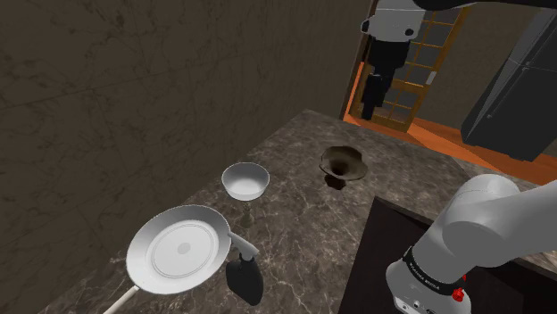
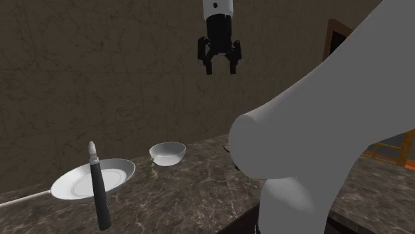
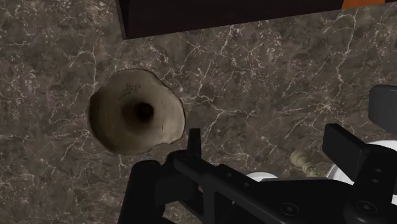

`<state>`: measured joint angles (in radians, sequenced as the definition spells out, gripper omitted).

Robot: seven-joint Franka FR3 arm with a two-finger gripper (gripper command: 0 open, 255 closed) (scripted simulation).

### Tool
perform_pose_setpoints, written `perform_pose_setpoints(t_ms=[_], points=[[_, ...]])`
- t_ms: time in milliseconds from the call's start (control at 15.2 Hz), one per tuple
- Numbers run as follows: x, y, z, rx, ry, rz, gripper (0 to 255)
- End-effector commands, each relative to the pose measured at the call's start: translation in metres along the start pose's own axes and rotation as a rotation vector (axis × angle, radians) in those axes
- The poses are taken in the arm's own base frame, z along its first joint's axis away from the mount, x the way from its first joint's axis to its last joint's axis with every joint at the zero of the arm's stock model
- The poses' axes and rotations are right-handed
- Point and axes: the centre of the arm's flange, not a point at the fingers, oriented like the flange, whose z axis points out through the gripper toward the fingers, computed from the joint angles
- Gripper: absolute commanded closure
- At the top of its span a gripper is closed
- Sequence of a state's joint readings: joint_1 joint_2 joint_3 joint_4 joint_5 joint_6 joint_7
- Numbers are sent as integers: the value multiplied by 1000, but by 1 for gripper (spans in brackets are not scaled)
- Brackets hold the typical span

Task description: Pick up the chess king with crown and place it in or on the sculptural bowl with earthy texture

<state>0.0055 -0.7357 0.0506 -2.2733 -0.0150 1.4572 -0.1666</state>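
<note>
The chess king (image 1: pixel 245 213) is a small pale piece standing on the dark marble counter (image 1: pixel 295 223), just in front of a white bowl (image 1: pixel 245 180); it also appears as chess king (image 2: pixel 153 173) and chess king (image 3: pixel 305 163). The sculptural bowl (image 1: pixel 342 165) is a brown, rough-rimmed funnel shape farther along the counter, tan inside with a dark hole as seen in the wrist view, sculptural bowl (image 3: pixel 137 113). My gripper (image 1: pixel 378 89) hangs high above the counter, open and empty, gripper (image 2: pixel 220 65), gripper (image 3: pixel 264 137). It is nearly over the sculptural bowl.
A white plate with a long handle (image 1: pixel 178 250) lies at the counter's near end, and a tall black bottle-like object (image 2: pixel 98 193) stands beside it. The dark stand (image 1: pixel 419 241) borders the counter. A stone wall (image 1: pixel 134 89) runs along the counter's far side.
</note>
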Motion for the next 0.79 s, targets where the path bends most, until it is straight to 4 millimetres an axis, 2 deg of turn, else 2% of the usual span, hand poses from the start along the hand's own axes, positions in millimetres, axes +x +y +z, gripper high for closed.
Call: perform_pose_setpoints(t_ms=[0, 726], points=[[0, 0, 0, 0, 0, 0, 0], [105, -62, 91, 1, -67, -52, 0]])
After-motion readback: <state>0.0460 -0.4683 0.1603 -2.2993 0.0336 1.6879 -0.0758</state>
